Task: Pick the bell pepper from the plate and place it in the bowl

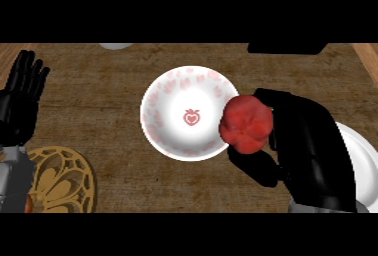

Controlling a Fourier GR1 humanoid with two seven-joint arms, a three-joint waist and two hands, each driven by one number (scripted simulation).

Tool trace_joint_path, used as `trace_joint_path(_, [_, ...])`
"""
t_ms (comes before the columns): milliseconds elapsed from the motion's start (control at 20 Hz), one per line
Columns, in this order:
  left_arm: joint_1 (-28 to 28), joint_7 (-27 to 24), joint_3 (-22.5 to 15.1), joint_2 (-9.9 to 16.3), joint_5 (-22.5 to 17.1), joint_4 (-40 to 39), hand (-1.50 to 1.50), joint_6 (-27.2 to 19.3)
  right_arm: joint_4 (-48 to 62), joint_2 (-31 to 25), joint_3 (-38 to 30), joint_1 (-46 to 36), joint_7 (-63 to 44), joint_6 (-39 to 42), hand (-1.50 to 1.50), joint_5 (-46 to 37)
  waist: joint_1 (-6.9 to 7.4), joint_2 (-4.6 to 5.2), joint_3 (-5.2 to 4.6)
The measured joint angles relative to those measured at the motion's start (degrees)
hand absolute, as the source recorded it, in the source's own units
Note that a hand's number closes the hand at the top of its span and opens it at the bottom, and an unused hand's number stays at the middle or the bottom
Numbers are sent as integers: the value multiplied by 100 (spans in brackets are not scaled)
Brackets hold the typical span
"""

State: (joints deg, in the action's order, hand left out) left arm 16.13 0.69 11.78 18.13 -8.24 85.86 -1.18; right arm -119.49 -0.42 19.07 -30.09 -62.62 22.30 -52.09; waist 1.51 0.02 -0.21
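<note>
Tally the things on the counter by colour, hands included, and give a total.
White: 3, the plate, the bowl and the small object at the far edge
Red: 1, the pepper
Gold: 1, the trivet
Black: 3, the left hand, the right hand and the object at the far edge
Total: 8

Right hand [310, 150] curled round red bell pepper [246, 124] at bowl [171, 95] rim, left hand [21, 97] resting open

Brown wood-textured table [111, 90]. White bowl [184, 117] with red pattern, mid-table. Gold openwork trivet [63, 182] at near left edge. White plate [363, 160] at right edge. Small white object [116, 46] at far edge.
</note>
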Motion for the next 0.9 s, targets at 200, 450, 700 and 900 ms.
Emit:
trace_joint_path(200, [-85, -101, 59, 15, -37, -54, 0, 77, 1034, 2, 75, -527, -70, -389, 150, 205, -1, 11, 9])
trace_joint_path(450, [-182, -192, 91, -2, -58, -51, 0, 127, 2228, -2, 416, -867, -112, -978, 150, 3, 8, 15, 13])
trace_joint_path(700, [-31, -188, 3, -117, 54, -116, 0, -12, 3233, -1, 333, -828, -75, -1708, -150, -12, -13, 33, 18])
trace_joint_path(900, [-24, -145, -26, -144, 61, -70, 0, -21, 3802, 0, 265, -728, 90, -2588, -150, 262, 21, 39, 22])
